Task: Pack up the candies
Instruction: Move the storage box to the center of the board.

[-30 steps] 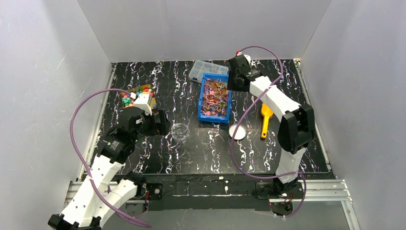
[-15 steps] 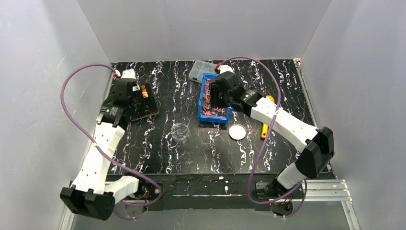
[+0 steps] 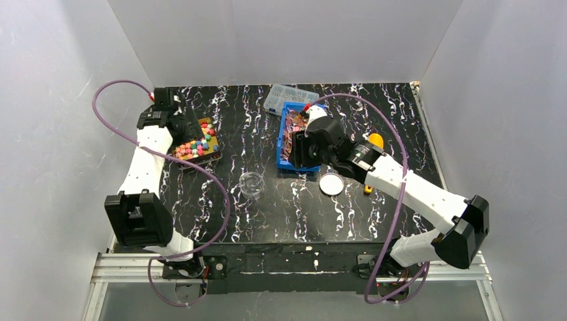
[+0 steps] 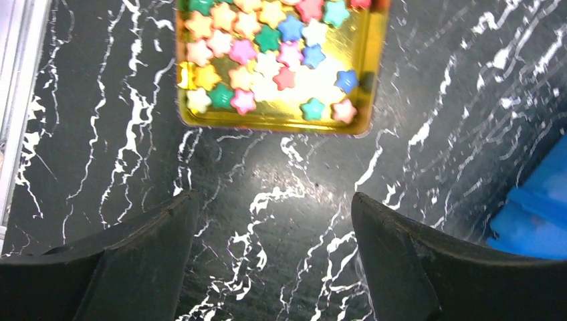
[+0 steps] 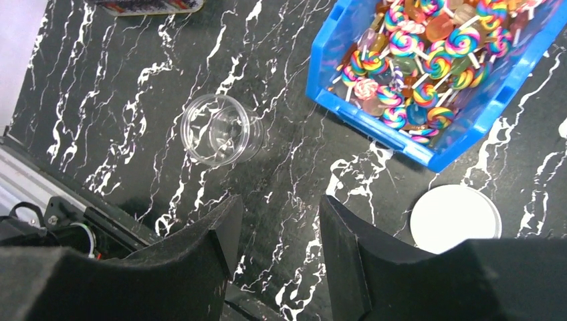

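Nearest the arm bases, on the black marbled surface (image 5: 287, 167), a clear round jar (image 5: 219, 129) is seen upright and empty, with a white lid (image 5: 455, 217) laid flat well apart from it. Nothing has been packed, so the task is judged to be at its very start. The right hand (image 5: 281, 200) is held above the surface between jar and lid, released, with nothing between its fingers. Farther back, a blue bin (image 5: 481, 117) is heaped with swirl lollipops (image 5: 408, 60), and a gold tray (image 4: 274, 126) is covered with star-shaped candies (image 4: 267, 60). The left hand (image 4: 274, 200) is held over bare surface beside that tray, spread wide and grasping nothing. Farthest back, a clear compartment box (image 3: 286, 97) is set just behind the bin. Every candy is left to be moved.
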`<state>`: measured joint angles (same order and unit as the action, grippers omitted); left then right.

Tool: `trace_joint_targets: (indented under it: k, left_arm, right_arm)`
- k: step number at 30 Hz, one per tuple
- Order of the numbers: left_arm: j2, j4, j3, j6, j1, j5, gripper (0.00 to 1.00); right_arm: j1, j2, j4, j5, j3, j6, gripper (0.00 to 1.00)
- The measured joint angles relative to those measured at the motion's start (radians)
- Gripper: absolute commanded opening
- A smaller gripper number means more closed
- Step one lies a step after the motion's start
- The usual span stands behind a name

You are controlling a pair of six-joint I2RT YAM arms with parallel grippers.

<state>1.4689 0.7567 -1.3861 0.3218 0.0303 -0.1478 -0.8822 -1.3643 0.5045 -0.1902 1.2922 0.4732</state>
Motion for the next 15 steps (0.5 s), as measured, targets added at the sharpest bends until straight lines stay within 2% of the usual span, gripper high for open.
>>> trace_joint_targets:
  k: [15]
  left_arm:
    - [0.286,0.01,-0.089,0.004,0.177,0.084,0.69]
  right_arm:
    - [-0.083,0.05,-0.059,0.058,-0.116,0.033,0.55]
